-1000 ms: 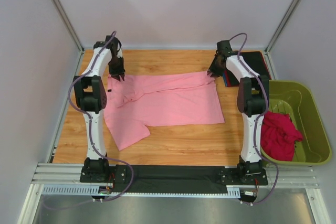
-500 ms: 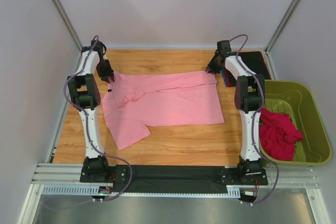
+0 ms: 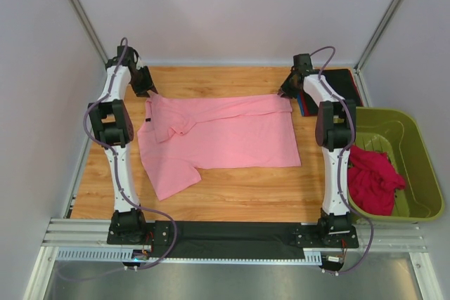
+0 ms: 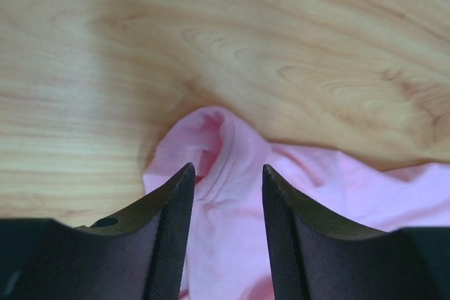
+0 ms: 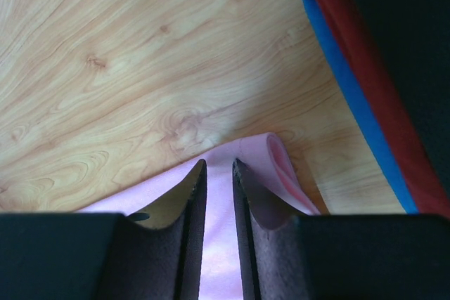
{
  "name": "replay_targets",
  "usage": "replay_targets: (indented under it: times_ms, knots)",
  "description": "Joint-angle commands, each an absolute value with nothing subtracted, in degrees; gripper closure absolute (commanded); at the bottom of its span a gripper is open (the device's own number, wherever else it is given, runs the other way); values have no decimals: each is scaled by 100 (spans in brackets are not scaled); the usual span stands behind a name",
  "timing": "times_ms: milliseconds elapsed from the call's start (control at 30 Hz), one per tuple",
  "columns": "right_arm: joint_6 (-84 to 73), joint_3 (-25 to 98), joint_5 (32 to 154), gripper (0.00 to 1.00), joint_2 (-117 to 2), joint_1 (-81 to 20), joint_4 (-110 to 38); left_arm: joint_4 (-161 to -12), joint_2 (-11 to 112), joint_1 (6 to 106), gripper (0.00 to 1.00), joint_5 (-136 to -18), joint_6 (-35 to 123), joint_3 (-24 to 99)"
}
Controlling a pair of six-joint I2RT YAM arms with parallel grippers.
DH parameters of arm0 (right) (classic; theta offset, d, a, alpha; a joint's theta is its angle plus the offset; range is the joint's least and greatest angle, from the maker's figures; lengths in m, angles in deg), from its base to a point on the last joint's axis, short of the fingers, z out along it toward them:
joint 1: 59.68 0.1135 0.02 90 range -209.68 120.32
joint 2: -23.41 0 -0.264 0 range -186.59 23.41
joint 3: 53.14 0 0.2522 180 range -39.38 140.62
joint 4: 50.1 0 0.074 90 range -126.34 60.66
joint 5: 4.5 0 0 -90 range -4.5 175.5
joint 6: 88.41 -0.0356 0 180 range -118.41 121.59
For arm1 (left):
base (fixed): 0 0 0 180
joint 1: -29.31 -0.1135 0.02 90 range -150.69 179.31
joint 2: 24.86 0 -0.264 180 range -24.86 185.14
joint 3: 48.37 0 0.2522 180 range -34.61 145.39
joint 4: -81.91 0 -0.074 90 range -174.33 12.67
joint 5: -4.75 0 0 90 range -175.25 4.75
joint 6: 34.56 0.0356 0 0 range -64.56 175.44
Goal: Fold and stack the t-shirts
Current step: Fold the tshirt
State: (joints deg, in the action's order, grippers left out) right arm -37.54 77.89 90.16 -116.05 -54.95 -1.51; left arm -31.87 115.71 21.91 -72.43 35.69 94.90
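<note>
Pink t-shirt point(image 3: 218, 135) is lying spread on the table point(image 3: 232, 198). Left jaws are standing open over its far-left corner. Right jaws are slightly open at the far-right corner.

Risk, as judged: if one corner stays free, a pull from the right is likely dragging the cloth askew, or nudging the folded stack point(image 3: 344, 81) just beside it.

Table is showing pale wood grain. White walls point(image 3: 232, 12) are enclosing it.
</note>
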Motion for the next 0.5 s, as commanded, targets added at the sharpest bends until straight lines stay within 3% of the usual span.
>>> replay_targets:
  times_ms: [0, 467]
  knots:
    - [-3646, 7822, 8989, 78, -11537, -5493, -303, -3599, 11418, 2149, 52, -6837, 3391, 9687]
    - [-3690, 7681, 9094, 78, -11484, -5493, -391, -3696, 11822, 2140, 59, -7004, 2925, 9793]
